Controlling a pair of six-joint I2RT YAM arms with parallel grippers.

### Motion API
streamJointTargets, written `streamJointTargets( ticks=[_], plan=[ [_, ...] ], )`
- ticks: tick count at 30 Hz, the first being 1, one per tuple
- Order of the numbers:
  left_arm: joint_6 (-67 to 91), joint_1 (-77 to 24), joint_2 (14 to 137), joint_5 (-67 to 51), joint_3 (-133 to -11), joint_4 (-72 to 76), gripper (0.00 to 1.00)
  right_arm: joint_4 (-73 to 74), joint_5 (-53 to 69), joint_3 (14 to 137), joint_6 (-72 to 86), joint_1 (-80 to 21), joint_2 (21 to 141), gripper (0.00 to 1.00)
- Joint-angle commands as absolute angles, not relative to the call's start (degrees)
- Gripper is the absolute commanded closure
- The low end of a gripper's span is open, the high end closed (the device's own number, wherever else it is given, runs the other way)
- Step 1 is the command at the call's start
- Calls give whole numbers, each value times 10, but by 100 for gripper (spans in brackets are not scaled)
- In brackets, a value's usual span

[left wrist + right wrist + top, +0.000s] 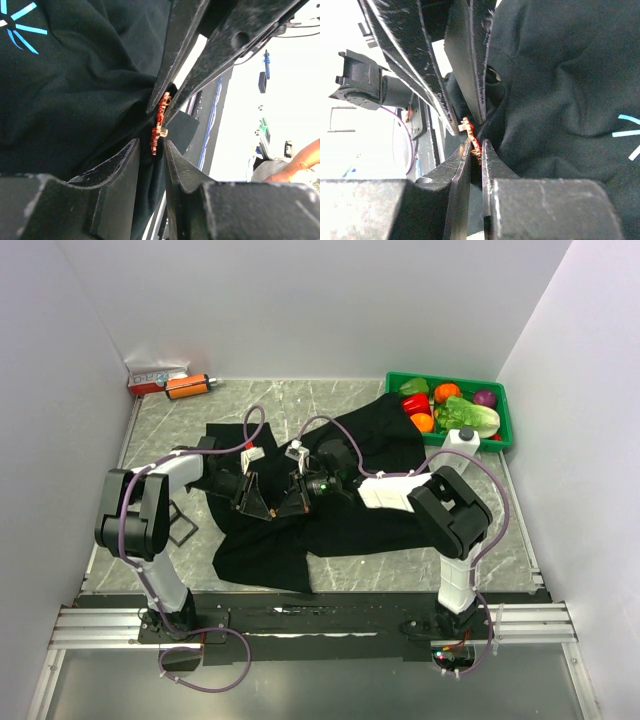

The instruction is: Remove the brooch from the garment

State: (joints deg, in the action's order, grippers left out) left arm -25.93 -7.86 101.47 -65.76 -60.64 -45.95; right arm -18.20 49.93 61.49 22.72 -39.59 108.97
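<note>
On the garment [75, 100]: brooch [159, 125] extraction.
Nearly shut, right fingers [487, 160] pinch the brooch; left fingers [127, 160], half-closed, close around its other end and a fold of garment.

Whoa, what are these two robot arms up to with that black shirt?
They are working a tiny orange brooch off the black garment. The two arms meet tip to tip over it. The right gripper is pinched shut on one end of the brooch. The left gripper has its fingers a little apart around the other end and a fold of cloth; whether it truly grips is hard to tell. The brooch does not look free of the cloth yet.
</note>
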Motion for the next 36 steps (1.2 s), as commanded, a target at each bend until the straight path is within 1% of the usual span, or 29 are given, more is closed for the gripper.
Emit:
streamJointTargets(
  ticks=[1, 2, 4, 5, 6, 13, 15, 16, 19, 27, 32, 36],
  plan=[
    [-257, -78, 1028, -691, -615, -445, 72, -214, 513, 632, 243, -392, 1098, 100],
    [-260, -78, 1034, -689, -618, -449, 78, -215, 512, 632, 246, -391, 1099, 100],
    [-270, -78, 1040, -688, -625, -460, 86, -216, 514, 634, 247, -389, 1099, 100],
    [-275, -78, 1045, -689, -627, -466, 95, -219, 514, 633, 250, -389, 1100, 100],
    [-281, -78, 1047, -693, -629, -471, 99, -221, 514, 631, 253, -389, 1100, 100],
    [-285, -78, 1049, -717, -628, -474, 99, -231, 525, 631, 274, -381, 1108, 100],
    [-290, -78, 1052, -721, -633, -483, 99, -230, 538, 636, 277, -381, 1113, 88],
    [-298, -78, 1054, -720, -635, -488, 99, -232, 540, 636, 277, -381, 1114, 77],
    [-316, -78, 1059, -715, -640, -507, 99, -243, 551, 637, 283, -381, 1114, 68],
    [-301, -78, 1052, -710, -635, -488, 99, -248, 570, 643, 302, -381, 1127, 66],
    [-301, -78, 1047, -717, -635, -490, 99, -236, 568, 645, 308, -380, 1135, 76],
    [-307, -78, 1041, -722, -636, -494, 99, -228, 568, 656, 317, -380, 1144, 76]
  ],
)
